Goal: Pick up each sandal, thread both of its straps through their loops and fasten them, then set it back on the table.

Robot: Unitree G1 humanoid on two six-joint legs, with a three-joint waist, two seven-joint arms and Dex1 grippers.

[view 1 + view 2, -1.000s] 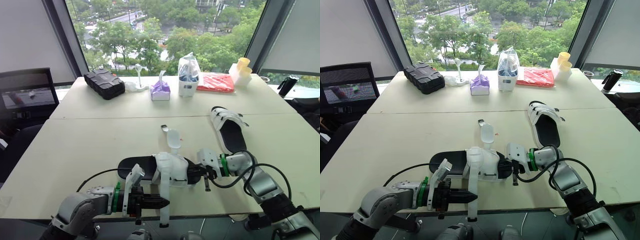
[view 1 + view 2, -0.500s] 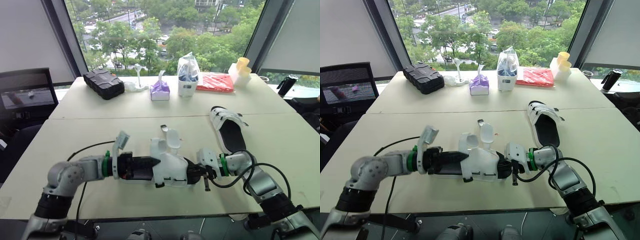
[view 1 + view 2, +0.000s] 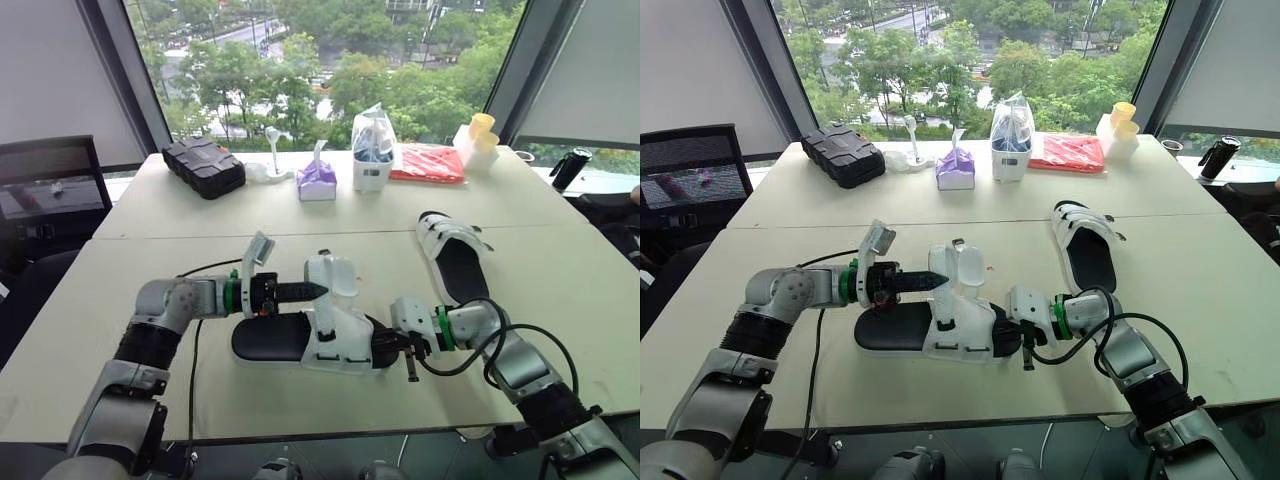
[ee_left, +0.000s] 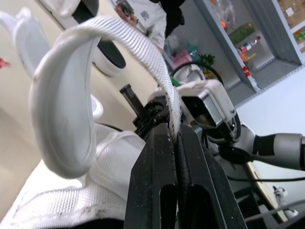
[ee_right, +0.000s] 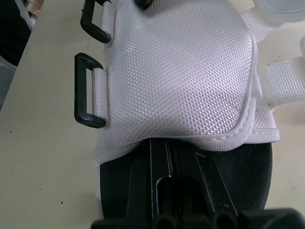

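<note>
Head view: left arm reaches across from the left, left gripper (image 3: 313, 290) over the near sandal (image 3: 285, 340) on the table (image 3: 120, 290); second sandal (image 3: 452, 255) well apart to the right. Left wrist: jaws clamped on the white strap (image 4: 138, 40), which arches upward. Right wrist: right gripper (image 5: 169, 143) pinches the sandal's toe end; black loops (image 5: 87, 90) unthreaded.
</note>
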